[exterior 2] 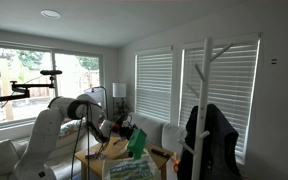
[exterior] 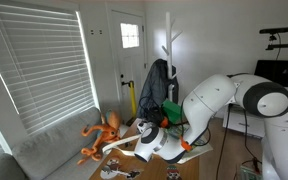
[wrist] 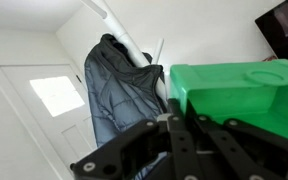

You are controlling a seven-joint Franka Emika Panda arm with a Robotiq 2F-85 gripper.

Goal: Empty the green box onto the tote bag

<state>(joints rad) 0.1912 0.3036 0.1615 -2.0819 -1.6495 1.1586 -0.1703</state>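
Note:
The green box (wrist: 239,95) fills the right of the wrist view, gripped between the black fingers of my gripper (wrist: 174,140). In both exterior views the box (exterior: 172,108) (exterior 2: 136,143) is held tilted in the air above the table. The tote bag (exterior 2: 134,170), pale cloth with a dark green print, lies flat on the table (exterior: 117,168) below the box. It also shows in an exterior view at the bottom edge. I cannot see inside the box.
An orange octopus toy (exterior: 104,130) sits beside the table near a grey sofa (exterior: 44,150). A white coat rack with a dark jacket (wrist: 124,90) stands behind the table, also in an exterior view (exterior 2: 209,130). Window blinds (exterior: 34,70) line the wall.

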